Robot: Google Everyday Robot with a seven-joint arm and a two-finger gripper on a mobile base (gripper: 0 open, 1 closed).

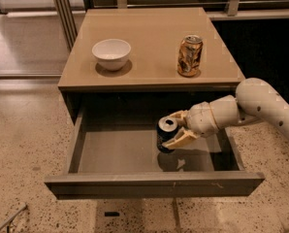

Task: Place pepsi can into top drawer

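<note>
Dark blue and shiny, the pepsi can (pixel 166 135) sits right between the two pale fingers of the pincer (pixel 167 132). One finger (pixel 176 116) presses on the far side of the can, up near its silver top. The other finger (pixel 180 140) presses on the near side, lower down. The pincer is clenched on the can and grasps it by its sides. The can stands almost upright.

Under the pincer is the top drawer (pixel 154 182), pulled wide open. The can is inside the drawer's space, below the level of the desk's top. A dark shadow (pixel 176 161) lies on the drawer floor just below the pincer, toward the drawer's front. I cannot tell if the can's bottom touches the drawer floor.

The white arm (pixel 253 106) reaches in from the right side to the pincer.

Above and behind the pincer is the brown desk (pixel 149 28). A gold-brown can (pixel 189 56) stands on it, almost straight behind the pincer. A white bowl (pixel 111 53) sits on it too, farther off to the pincer's left.
</note>
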